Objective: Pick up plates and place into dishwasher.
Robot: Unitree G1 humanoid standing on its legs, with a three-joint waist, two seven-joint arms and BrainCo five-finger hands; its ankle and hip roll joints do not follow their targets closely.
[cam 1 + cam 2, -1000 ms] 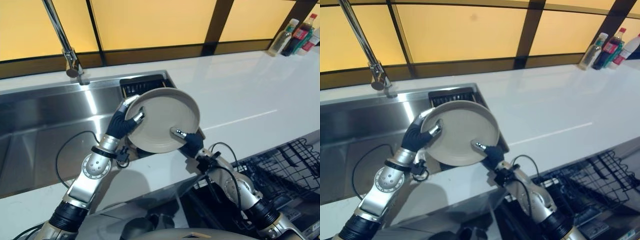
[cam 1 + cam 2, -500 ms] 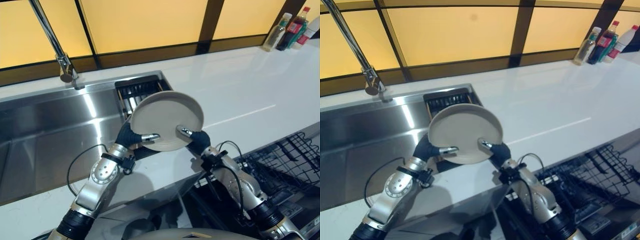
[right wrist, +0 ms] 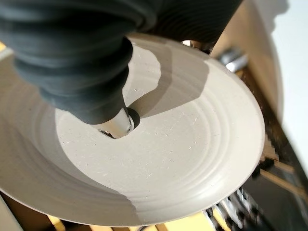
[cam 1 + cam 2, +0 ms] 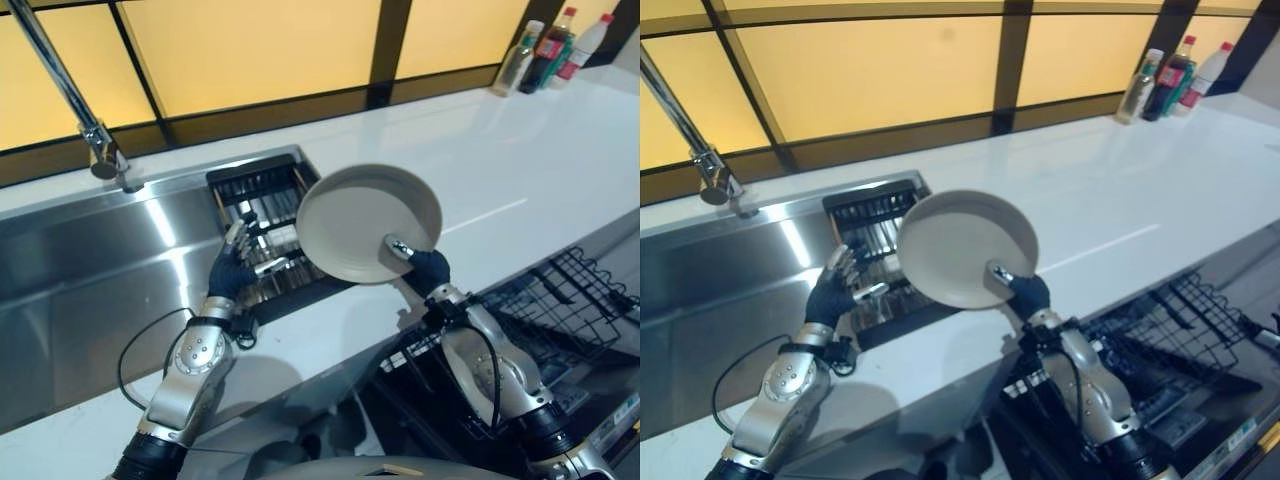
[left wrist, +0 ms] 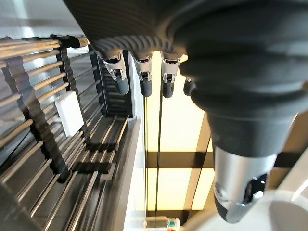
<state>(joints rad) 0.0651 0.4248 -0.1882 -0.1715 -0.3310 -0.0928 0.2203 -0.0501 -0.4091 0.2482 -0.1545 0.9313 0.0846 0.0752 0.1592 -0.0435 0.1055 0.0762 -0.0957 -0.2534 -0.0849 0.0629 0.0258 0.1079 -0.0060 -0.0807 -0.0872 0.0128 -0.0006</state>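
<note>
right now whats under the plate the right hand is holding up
Beneath the plate pinched in the right hand lies mostly the white counter, beside the dark drying rack in the sink; its right part is hidden by the plate.

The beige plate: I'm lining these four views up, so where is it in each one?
Left eye view: plate at centre, pinched by the right hand.
Right eye view: plate at centre, beside the sink rack.
Left wrist view: a pale rim at the lower right corner, probably its edge.
Right wrist view: plate across the middle.
Shared landmark: the sink rack.

A kitchen: steel sink with tap, white counter, open dishwasher rack.
</note>
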